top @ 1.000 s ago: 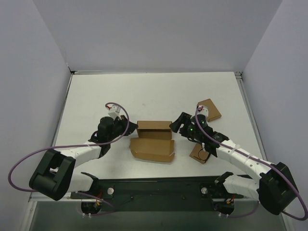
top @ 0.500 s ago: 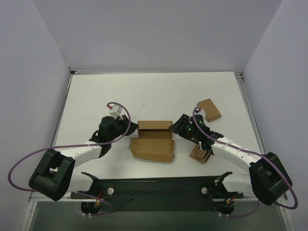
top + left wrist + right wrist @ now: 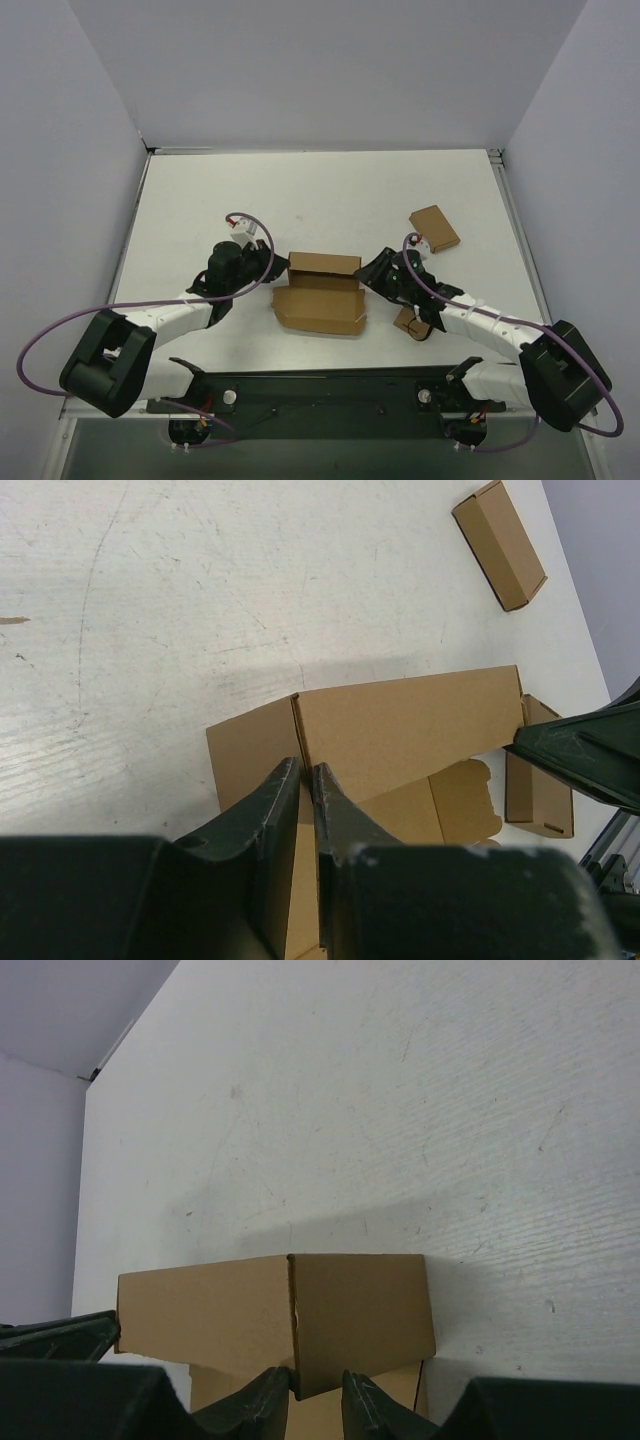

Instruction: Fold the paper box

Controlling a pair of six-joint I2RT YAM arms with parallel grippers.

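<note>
**Enclosure.** Pale lavender walls (image 3: 330,70) stand on three sides of the work area.

**Table** (image 3: 330,200). White top, lightly scratched and scuffed (image 3: 100,570). A black base rail (image 3: 320,385) runs along the near edge, where both arms are bolted. A purple cable (image 3: 60,330) loops off each arm.

**Paper box** (image 3: 320,295). Plain brown cardboard, half-formed, at the centre of the table between the two grippers. A raised boxy section sits on the far side and a lower flap spreads toward the arms. From the left wrist the interior shows only its own brown panels and a scallop-edged flap.

**Small cardboard box, far right** (image 3: 434,228). Closed and lying flat at an angle, well apart from the paper box. Contents hidden.

**Small cardboard box, near right** (image 3: 413,322). Closed and partly covered by the right arm, just beside the paper box's right end. Contents hidden.

**Left gripper** (image 3: 305,770). At the paper box's left end, its fingers drawn close together and pinching the edge of a cardboard wall.

**Right gripper** (image 3: 315,1385). At the box's right end, one finger (image 3: 268,1392) on either side of the end panel's lower edge. I cannot tell whether the fingers are actually pressing on the cardboard.
</note>
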